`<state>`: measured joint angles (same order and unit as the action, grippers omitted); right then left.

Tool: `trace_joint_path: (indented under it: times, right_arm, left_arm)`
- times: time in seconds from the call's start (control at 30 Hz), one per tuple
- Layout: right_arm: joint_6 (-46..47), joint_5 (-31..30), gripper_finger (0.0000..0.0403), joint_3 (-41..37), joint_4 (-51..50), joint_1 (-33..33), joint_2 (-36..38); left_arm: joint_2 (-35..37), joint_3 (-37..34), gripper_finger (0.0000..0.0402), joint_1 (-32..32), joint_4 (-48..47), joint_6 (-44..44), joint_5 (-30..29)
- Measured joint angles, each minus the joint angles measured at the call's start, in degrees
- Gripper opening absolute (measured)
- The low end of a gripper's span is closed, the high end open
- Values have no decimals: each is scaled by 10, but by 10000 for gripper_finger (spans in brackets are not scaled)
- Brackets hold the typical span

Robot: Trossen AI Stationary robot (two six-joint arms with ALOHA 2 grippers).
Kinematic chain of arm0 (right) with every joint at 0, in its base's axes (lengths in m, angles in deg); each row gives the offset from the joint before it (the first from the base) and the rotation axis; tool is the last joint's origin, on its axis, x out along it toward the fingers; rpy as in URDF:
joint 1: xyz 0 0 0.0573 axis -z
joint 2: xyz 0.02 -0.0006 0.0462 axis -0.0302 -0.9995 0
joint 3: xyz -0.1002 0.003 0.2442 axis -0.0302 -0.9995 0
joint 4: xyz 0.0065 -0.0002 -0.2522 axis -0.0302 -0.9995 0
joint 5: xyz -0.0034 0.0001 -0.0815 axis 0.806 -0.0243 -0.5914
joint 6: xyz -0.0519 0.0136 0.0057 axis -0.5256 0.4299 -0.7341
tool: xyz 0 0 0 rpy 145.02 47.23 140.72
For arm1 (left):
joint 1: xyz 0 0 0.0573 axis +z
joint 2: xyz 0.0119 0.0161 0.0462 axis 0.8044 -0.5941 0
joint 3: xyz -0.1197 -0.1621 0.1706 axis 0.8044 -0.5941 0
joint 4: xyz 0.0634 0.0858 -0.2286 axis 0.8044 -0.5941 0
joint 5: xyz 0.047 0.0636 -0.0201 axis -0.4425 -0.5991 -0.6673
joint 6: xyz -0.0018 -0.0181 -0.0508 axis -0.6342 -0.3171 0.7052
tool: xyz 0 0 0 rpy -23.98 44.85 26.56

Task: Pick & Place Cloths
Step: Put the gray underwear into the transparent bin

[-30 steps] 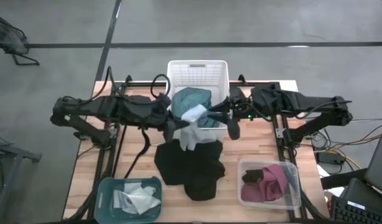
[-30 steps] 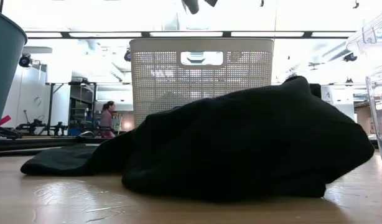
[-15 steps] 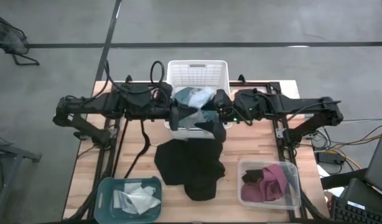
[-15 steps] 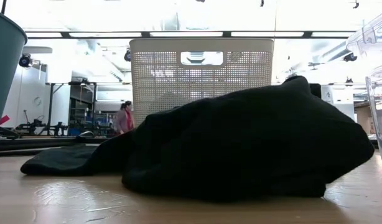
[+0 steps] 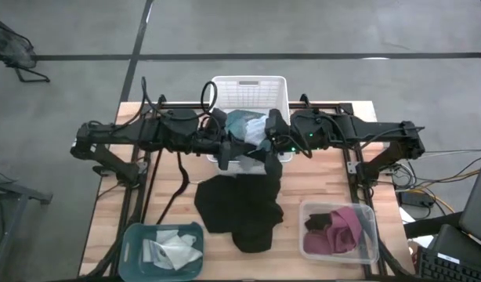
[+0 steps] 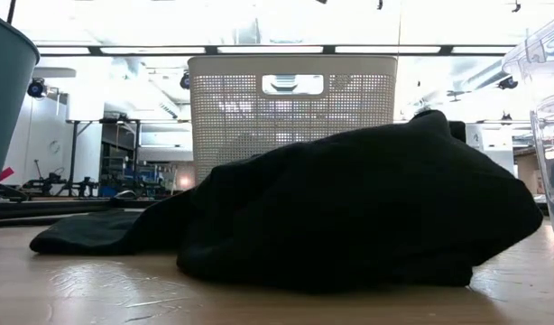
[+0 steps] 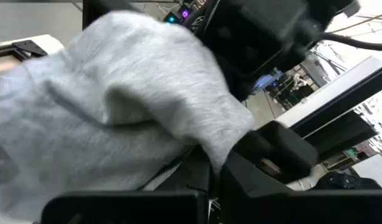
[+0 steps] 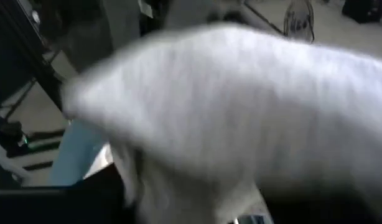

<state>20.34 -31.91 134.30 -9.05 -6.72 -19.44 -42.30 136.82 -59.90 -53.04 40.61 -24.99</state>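
Note:
A light grey cloth [image 5: 254, 128] is bunched in the air over the white basket [image 5: 248, 84], between my two grippers. It fills the left wrist view [image 7: 116, 106] and the right wrist view [image 8: 241, 106]. My left gripper [image 5: 226, 149] reaches in from the table's left and is shut on it. My right gripper [image 5: 265, 141] comes in from the right, close against the cloth. A teal-green cloth [image 5: 239, 119] lies in the basket. A black cloth [image 5: 240, 207] lies heaped on the table in front of the basket, broad in the low view [image 6: 349, 208]. My left gripper holds the light grey cloth roughly level, coming from the table's left. The cloth drapes over the fingers [image 7: 265, 155] and hides which part they are on. It is bunched in several folds [image 7: 178, 124] and lifted clear of the table, above the basket.
A teal tray [image 5: 135, 235] holding small white cloths stands at the near left. At the near right, a clear tray [image 5: 366, 235] holds a maroon cloth and a black one. The basket's slatted near wall [image 6: 290, 117] rises behind the black cloth.
Both grippers have moved closer together, above the basket. The grey cloth, which hung down in front of the basket's near wall, is now gathered up over the basket.

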Motion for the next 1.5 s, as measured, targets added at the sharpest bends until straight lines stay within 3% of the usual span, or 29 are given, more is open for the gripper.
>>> trace_joint_path:
  times: [0.27,0.33,0.73,0.87,0.97,1.13,1.3,1.5]
  right_arm:
    - [0,5,48,2,-37,0,10]
    - [1,9,22,2,-48,0,13]
    - [84,104,14,2,-218,-14,90]
    - [131,169,14,2,-305,-42,106]
    - [174,205,14,2,-373,-81,107]
    - [220,215,14,-6,-490,-171,95]
    - [259,236,14,-50,-506,-251,89]
    - [286,240,13,-158,-490,-307,86]
  left_arm:
    - [3,1,19,0,1,-24,3]
    - [3,-1,24,0,-2,-32,3]
    - [5,10,45,2,-6,-113,16]
    - [5,8,44,3,-7,-149,13]
    - [4,8,46,7,-6,-164,8]
    - [4,8,44,14,-7,-168,3]
    - [3,6,46,17,-7,-168,3]
    - [3,-8,45,17,-16,-167,3]
